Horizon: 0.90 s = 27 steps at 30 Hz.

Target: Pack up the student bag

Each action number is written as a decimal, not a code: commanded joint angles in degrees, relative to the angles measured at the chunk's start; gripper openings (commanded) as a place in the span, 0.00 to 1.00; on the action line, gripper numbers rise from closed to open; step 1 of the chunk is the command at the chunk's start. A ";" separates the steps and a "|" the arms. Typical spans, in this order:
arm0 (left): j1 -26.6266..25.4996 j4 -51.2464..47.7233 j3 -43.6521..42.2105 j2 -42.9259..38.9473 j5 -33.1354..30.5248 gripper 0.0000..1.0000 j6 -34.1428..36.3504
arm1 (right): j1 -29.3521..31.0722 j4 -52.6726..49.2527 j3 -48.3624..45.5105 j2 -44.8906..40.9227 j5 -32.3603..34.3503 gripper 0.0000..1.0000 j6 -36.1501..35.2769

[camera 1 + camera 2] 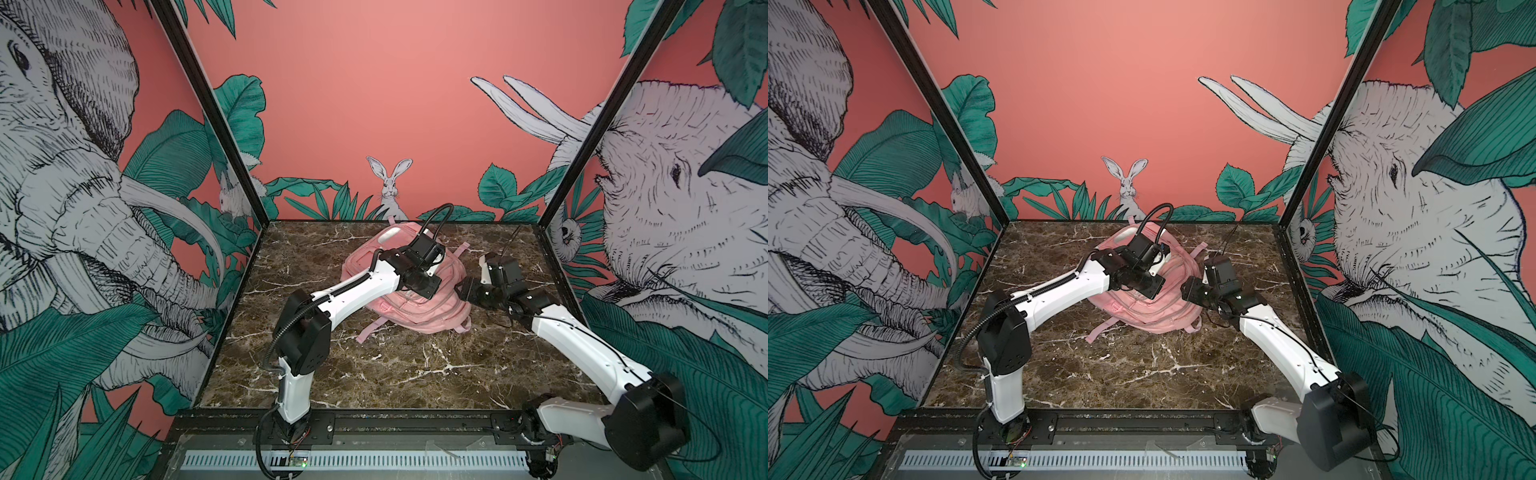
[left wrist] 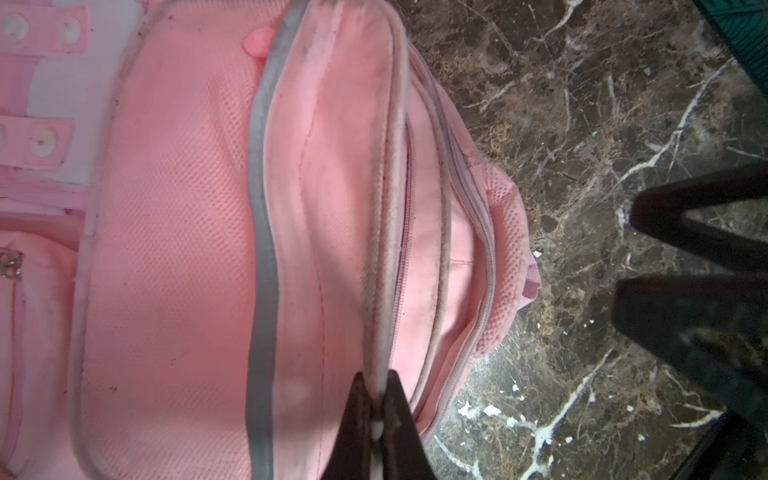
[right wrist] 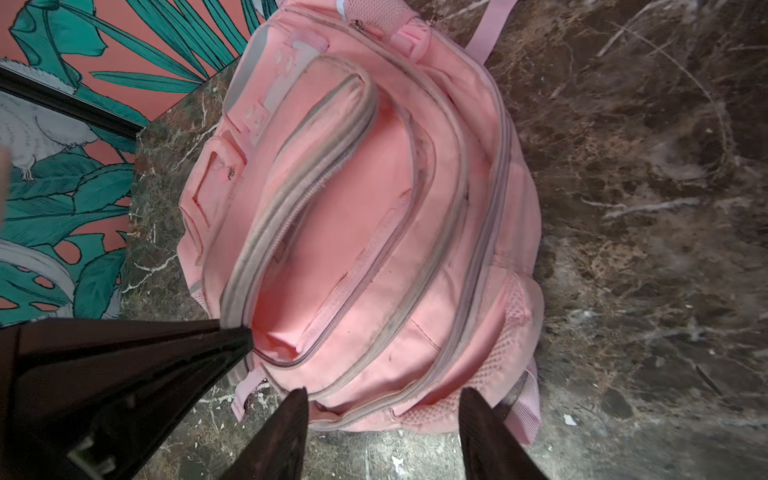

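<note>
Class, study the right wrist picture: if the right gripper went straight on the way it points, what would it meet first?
Probably the backpack: the open right gripper points at its near edge, nothing between them. Depth is unclear, so contact height is uncertain.

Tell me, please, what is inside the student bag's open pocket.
Only pink lining and an inner zip show in the pocket; the left hand pinches its rim. Fabric covers the deeper corners.

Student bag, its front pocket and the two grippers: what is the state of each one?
student bag: lying on the marble table, front up.
front pocket: unzipped, its flap held open.
left gripper: shut on the front pocket's zipper edge.
right gripper: open, holding nothing, by the bag's edge.
</note>
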 commanded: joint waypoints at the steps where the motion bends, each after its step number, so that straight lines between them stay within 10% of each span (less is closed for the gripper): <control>1: -2.11 2.19 0.17 0.62 3.74 0.02 -0.11 | -0.28 -1.21 -0.66 -1.55 1.19 0.55 -1.85; 5: -2.98 2.00 1.01 2.02 3.91 0.09 -0.01 | -0.35 -1.53 -1.01 -2.01 0.68 0.54 -2.36; 15: -3.02 2.44 -0.50 -0.10 0.86 0.63 0.46 | -0.24 -1.79 -0.54 -2.30 0.49 0.57 -3.24; 27: 4.70 5.09 -8.85 -13.60 -3.06 0.72 -0.82 | 1.51 -1.27 0.34 -1.55 -0.29 0.59 -3.81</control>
